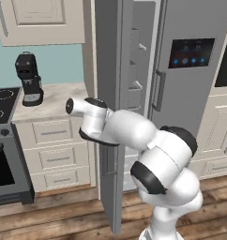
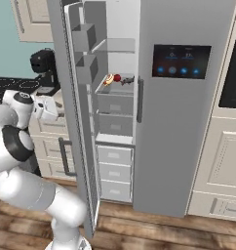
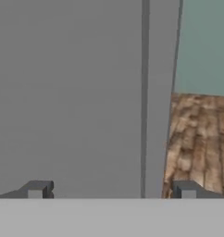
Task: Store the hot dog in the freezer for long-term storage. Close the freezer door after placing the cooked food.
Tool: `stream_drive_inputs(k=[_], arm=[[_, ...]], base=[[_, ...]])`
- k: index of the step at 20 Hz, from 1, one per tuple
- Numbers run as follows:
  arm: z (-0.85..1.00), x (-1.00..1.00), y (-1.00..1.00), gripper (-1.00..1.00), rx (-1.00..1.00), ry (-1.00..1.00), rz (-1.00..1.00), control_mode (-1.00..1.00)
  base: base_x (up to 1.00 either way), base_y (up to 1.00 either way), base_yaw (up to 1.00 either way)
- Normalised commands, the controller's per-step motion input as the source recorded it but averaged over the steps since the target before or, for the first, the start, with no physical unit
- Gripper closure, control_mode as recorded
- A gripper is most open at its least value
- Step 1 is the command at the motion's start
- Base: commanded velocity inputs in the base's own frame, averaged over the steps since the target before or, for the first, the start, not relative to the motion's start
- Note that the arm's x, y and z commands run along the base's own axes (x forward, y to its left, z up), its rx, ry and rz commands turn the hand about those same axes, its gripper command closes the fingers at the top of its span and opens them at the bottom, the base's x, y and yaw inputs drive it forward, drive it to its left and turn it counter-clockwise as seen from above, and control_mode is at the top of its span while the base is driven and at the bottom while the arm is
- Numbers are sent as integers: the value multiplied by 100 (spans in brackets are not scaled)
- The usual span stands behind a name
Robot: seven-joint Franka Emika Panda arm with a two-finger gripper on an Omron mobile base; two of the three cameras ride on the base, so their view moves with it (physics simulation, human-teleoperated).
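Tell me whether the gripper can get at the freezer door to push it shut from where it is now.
Probably yes. The open gripper faces the freezer door, the plain grey outer face, with nothing between them. The hot dog already lies on a freezer shelf, clear of the door's swing.

Hot dog [image 2: 108, 79] on freezer shelf [image 2: 115, 88]

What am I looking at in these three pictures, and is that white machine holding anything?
It is a white robot arm in a computer-drawn kitchen. Two pictures come from cameras behind the arm, one on each side; the third looks along its claw. The claw is open and holds nothing, facing the outside of the open freezer door. Inside the freezer, the hot dog lies on a shelf beside a red item. A black coffee machine stands on the counter.
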Motion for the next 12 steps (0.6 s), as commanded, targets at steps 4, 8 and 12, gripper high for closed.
stream_drive_inputs(k=[4, 8, 12], arm=[[0, 35, -2, -100, 0, 0, 0, -100], [0, 35, -28, -100, 0, 5, 0, -100], [0, 20, -43, -100, 0, 3, 0, -100]], base=[[0, 0, 0], [0, 0, 0], [0, 0, 0]])
